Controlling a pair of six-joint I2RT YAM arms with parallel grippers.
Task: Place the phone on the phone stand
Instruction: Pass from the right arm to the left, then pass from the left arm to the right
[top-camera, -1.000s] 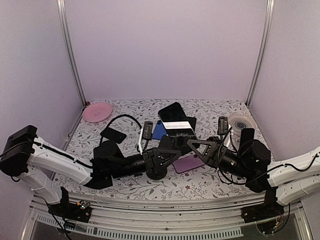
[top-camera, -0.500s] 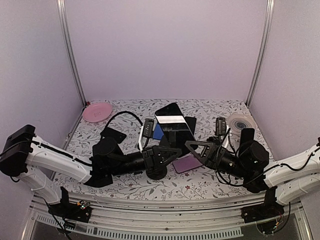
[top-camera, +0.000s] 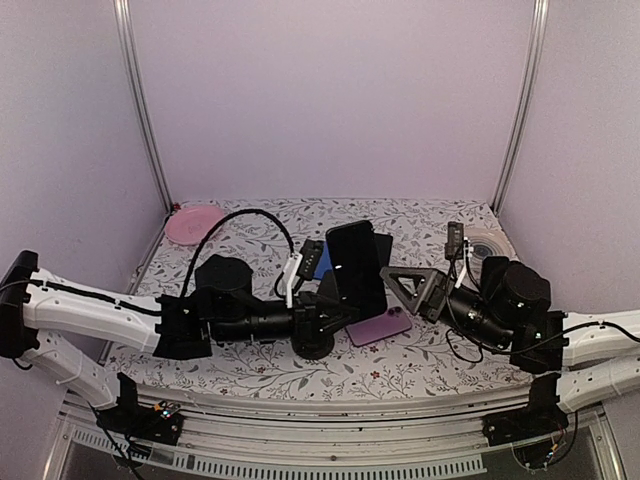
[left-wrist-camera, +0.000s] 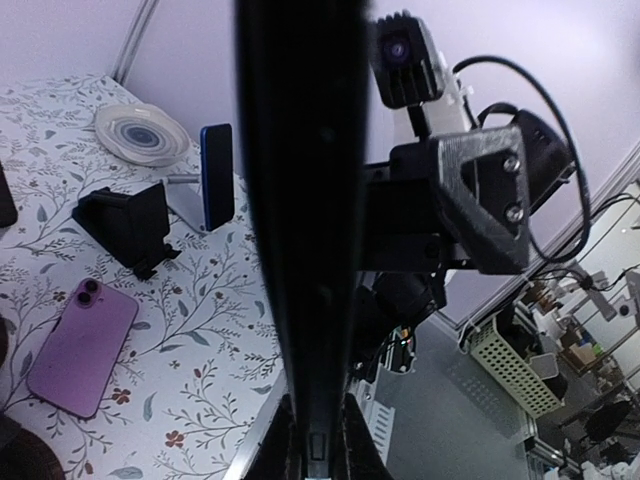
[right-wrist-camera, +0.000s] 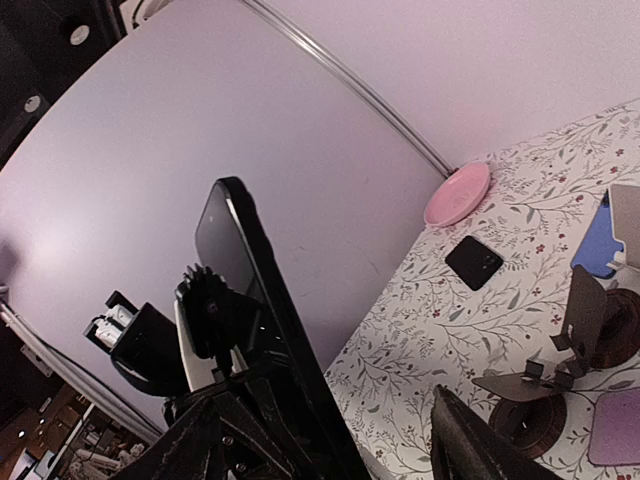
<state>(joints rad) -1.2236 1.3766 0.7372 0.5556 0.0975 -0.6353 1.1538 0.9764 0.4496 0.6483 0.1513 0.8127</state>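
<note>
A black phone (top-camera: 356, 266) stands upright on edge above the table, and my left gripper (top-camera: 330, 305) is shut on its lower end. In the left wrist view the phone's thin edge (left-wrist-camera: 300, 200) fills the middle, pinched at the bottom by the left gripper (left-wrist-camera: 315, 455). My right gripper (top-camera: 408, 288) sits just right of the phone, open. The right wrist view shows the phone (right-wrist-camera: 255, 290) between the spread fingers of the right gripper (right-wrist-camera: 330, 450), not gripped. A black phone stand with a round base (top-camera: 313, 345) sits below the left gripper, also visible as the stand (right-wrist-camera: 528, 402).
A purple phone (top-camera: 378, 325) lies flat near the stand. A blue phone (left-wrist-camera: 215, 175) leans on a grey stand beside a black wedge stand (left-wrist-camera: 130, 225). A white disc (top-camera: 487, 243) sits back right, a pink plate (top-camera: 195, 222) back left, a small black phone (right-wrist-camera: 474, 262) nearby.
The left gripper closed on the phone, then the right gripper let go, opened and drew back to the right. The phone now stands more upright, and the left gripper has turned a little.
</note>
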